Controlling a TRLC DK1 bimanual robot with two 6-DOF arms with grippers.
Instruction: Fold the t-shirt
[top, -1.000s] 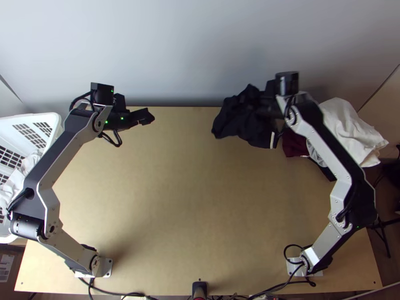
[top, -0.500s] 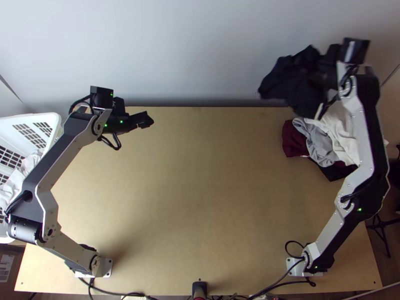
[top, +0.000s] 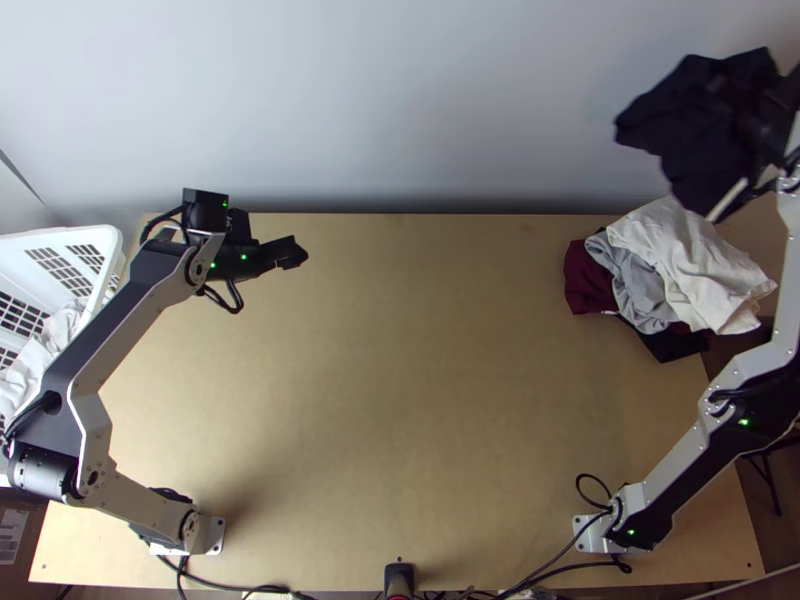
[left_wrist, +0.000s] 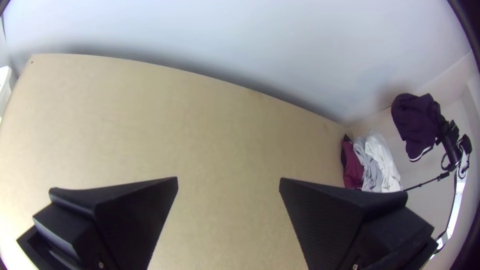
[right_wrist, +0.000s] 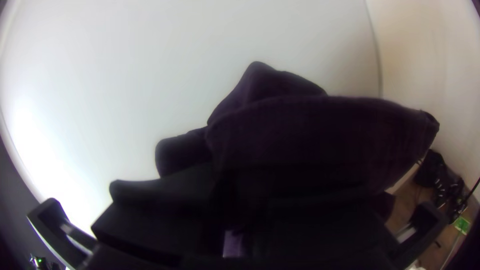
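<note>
T-shirt (right_wrist: 320, 130), dark and bunched, hangs clamped in your right gripper (right_wrist: 227, 192). Lower than that hand, beside it, lies the garment pile (top: 690, 265); release off-centre and the cloth could slide off the table (top: 420, 350). Far across, your left gripper (left_wrist: 228, 180) stands spread, grasping nothing.

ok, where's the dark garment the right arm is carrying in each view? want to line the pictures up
Top view: dark garment at the upper right, past the table's far edge, near the white cloth.
Left wrist view: dark garment off beyond the table, hanging from the right gripper.
Right wrist view: dark garment close up, at that gripper's own fingers.
Shared landmark: the pale wall behind it.
</note>
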